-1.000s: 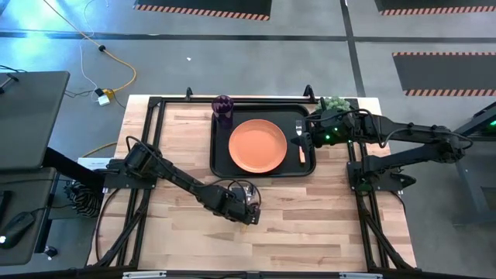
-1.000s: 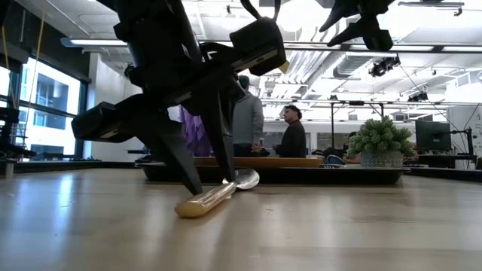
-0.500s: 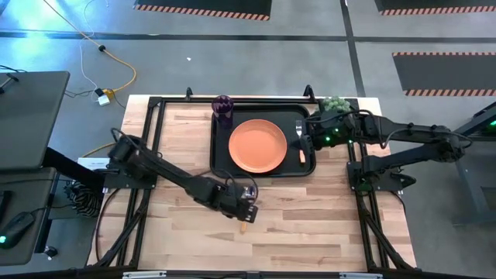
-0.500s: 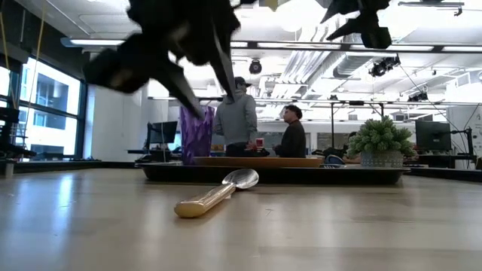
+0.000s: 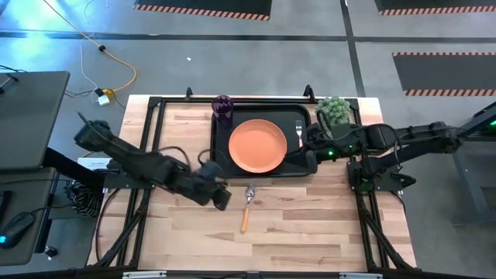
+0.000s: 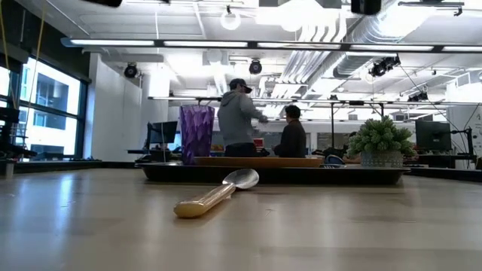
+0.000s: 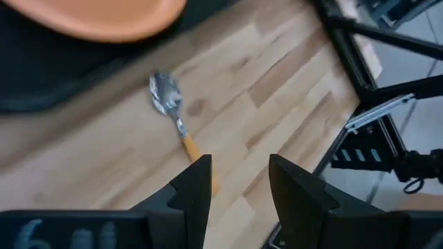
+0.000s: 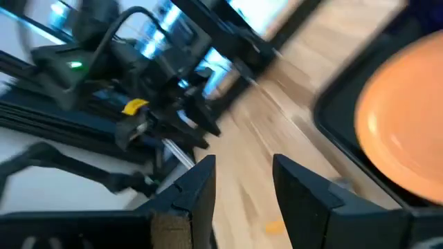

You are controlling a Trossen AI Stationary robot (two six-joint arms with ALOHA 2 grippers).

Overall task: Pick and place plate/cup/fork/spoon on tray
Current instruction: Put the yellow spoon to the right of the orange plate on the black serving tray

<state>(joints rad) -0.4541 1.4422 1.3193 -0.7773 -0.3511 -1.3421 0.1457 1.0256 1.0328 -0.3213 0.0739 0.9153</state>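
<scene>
The black tray lies at the table's far middle with the orange plate on it and the purple cup upright in its far left corner. The fork lies in the tray's right part, its handle end hidden under my right arm. The spoon lies flat on the wood in front of the tray, bowl toward the tray; it also shows in the low view and the left wrist view. My left gripper is open, left of the spoon. My right gripper is open over the tray's near right corner.
A small potted plant stands at the far right corner beside the tray. Black frame rails run along the table's left and right sides. Bare wood lies in front of the tray. People stand in the room beyond.
My left gripper stood down at the spoon's handle, then has risen and drawn back toward the table's left edge. The spoon has stayed flat where it was. My right gripper has moved from over the fork toward the tray's near right corner.
</scene>
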